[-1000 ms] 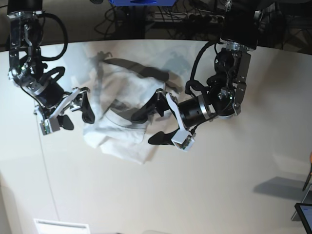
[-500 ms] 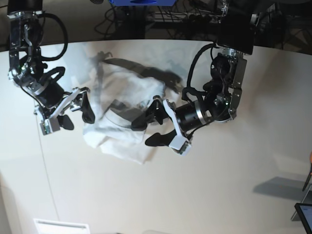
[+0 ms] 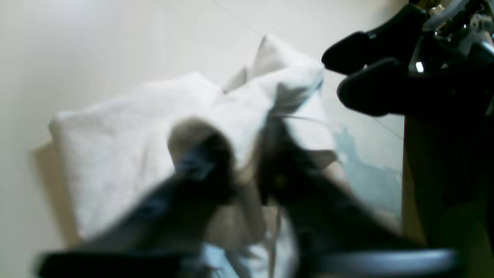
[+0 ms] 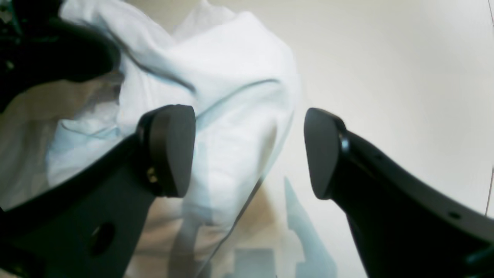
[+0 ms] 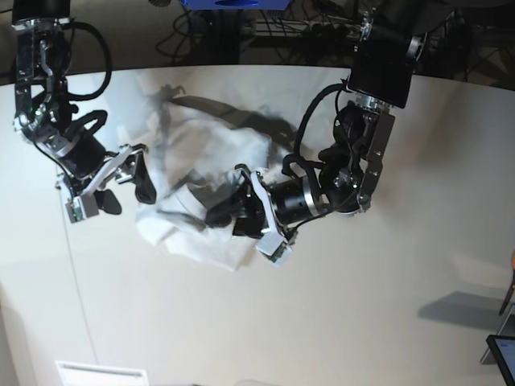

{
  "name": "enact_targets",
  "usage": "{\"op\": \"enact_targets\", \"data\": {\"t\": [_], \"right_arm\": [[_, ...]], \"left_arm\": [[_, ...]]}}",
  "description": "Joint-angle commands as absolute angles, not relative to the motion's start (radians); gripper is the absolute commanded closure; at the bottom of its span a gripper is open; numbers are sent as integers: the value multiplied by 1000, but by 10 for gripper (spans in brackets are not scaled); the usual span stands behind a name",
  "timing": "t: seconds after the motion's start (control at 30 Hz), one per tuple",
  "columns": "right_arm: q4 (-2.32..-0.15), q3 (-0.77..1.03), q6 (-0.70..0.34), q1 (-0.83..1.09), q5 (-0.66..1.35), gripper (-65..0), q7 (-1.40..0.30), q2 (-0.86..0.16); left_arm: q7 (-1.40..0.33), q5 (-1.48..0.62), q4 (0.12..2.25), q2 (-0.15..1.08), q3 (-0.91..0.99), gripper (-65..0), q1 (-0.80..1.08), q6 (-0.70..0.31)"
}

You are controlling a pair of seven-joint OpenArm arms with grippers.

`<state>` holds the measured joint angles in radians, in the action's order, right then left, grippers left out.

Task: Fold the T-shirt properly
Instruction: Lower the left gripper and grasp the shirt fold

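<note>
Meanwhile, left claw (image 5: 241, 215) pinches the crumpled shirt (image 5: 201, 189) mid-table; right claw (image 5: 121, 183) gapes wide. Lifting slowly should prevent bunching.

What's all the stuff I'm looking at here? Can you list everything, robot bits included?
T-shirt: one, white, crumpled in a heap on the table between the two arms.
Table: one, off-white, under everything.
Cables: several, dark, behind the table's far edge.
Left end effector: one, black with white, pressed into the shirt's near edge, jaws closed on the cloth.
Right end effector: one, black with white, at the shirt's other side, jaws wide open, holding nothing.
</note>
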<state>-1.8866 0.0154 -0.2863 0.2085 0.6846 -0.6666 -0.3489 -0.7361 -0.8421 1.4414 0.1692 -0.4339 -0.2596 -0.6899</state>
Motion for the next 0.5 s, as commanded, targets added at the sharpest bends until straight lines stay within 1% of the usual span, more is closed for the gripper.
{"op": "enact_targets", "data": {"t": [0.0,0.23,0.47], "right_arm": [[-1900,21,-292,200,700,-416,-641,-361],[-1900,21,-292,200,700,-416,-641,-361],[-1900,19,-292,200,700,-416,-641,-361]], "left_arm": [[-708,-865,1437,166,-409,0,-286,-698],[-708,-865,1349,163,-291,-7,-317,-698],[-708,-863,1227,170,-282,-8,-387,-698]]}}
